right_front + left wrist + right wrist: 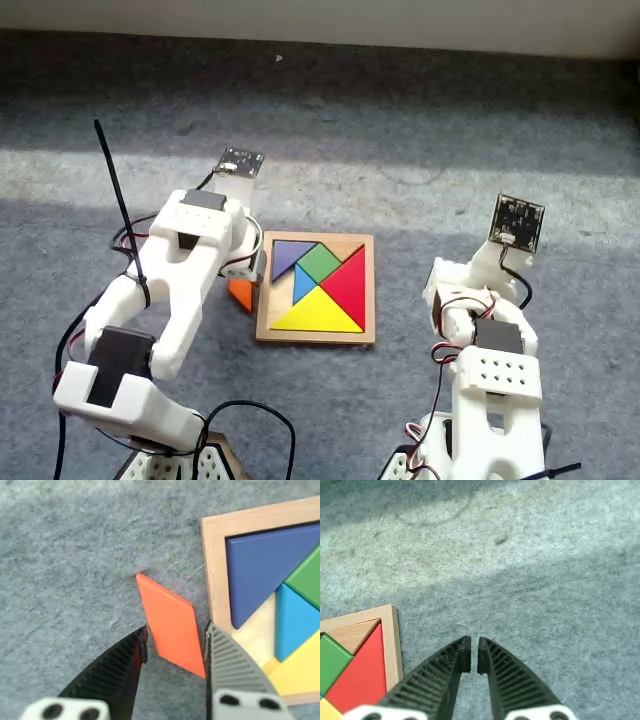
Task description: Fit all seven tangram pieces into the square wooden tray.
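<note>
While five coloured pieces already sit in the square wooden tray (315, 338), the flat orange parallelogram piece (172, 625) lies on the grey felt-covered bench (400, 150), just beside the tray's rim at its nine o'clock in the high view. The left tool (175, 640) hangs over it with fingers (122, 670) spread, one along each long edge. We read this as lining up a pinch across the narrow width. We cannot tell whether the tips touch it. Inside the tray a strip of bare wood (252, 635) runs between the dark blue triangle (260, 565) and the light blue triangle (297, 620), likely the slot meant for this piece. A bare wooden corner gap (352, 635) sits at the tray's one o'clock, beside the red triangle (362, 675). The right tool (474, 655) hovers over bare bench at the tray's three o'clock, pressed together on nothing; we judge it parked out of the way.
</note>
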